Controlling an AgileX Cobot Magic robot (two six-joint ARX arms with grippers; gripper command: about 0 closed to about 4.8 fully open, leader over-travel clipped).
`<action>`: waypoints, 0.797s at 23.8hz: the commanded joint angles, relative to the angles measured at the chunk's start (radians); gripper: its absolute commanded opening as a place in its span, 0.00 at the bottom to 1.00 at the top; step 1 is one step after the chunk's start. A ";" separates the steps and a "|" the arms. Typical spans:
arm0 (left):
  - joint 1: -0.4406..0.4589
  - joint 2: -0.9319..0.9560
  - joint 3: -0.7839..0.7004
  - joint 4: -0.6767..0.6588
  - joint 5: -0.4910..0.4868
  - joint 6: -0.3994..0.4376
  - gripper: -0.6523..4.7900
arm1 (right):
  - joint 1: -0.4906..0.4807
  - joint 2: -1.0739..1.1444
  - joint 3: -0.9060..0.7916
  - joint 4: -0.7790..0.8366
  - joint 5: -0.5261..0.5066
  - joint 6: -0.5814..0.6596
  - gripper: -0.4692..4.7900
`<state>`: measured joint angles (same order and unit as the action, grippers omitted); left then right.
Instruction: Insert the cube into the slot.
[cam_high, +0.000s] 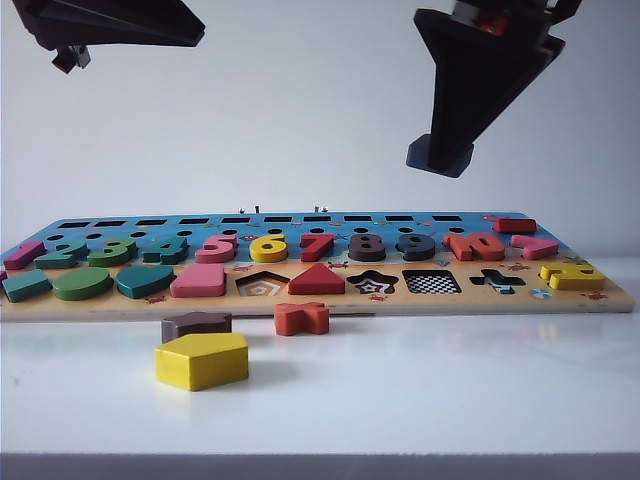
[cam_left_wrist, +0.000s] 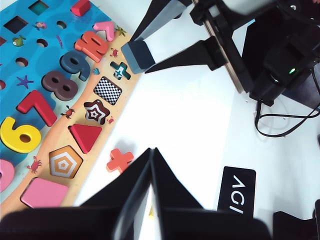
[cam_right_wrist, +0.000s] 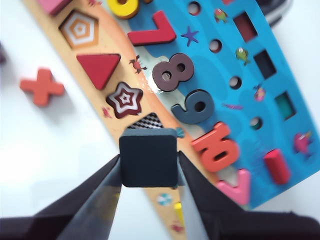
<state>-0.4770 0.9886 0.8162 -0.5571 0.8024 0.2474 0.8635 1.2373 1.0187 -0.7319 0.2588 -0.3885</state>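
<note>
My right gripper (cam_right_wrist: 149, 167) is shut on the cube (cam_right_wrist: 148, 150), a flat dark navy square with rounded corners, one finger on each side. In the exterior view the cube (cam_high: 438, 155) hangs high above the puzzle board (cam_high: 330, 305), roughly over the checkered square slot (cam_high: 432, 282). In the right wrist view that slot (cam_right_wrist: 148, 121) peeks out just beyond the cube. The left wrist view also shows the cube (cam_left_wrist: 138, 56) in the air near the slot (cam_left_wrist: 108, 90). My left gripper (cam_left_wrist: 151, 151) is shut and empty, raised over the table beside the board.
On the table in front of the board lie a yellow pentagon (cam_high: 201, 360), a small brown block (cam_high: 196, 324) and an orange cross (cam_high: 302, 318). The pentagon recess (cam_high: 262, 285) and star recess (cam_high: 373, 284) stand open. Numbers and other shapes sit on much of the rest of the board.
</note>
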 joint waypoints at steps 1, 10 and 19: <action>0.001 0.000 0.003 0.024 -0.014 0.007 0.15 | -0.022 0.000 0.003 0.031 0.003 -0.259 0.08; 0.001 0.000 0.003 0.068 -0.030 0.007 0.15 | -0.061 0.051 0.003 0.048 -0.091 -0.375 0.08; 0.001 0.001 0.003 0.097 -0.030 0.007 0.15 | -0.060 0.140 0.003 0.043 -0.104 -0.365 0.08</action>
<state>-0.4770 0.9890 0.8162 -0.4786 0.7746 0.2474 0.8021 1.3746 1.0187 -0.6926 0.1555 -0.7567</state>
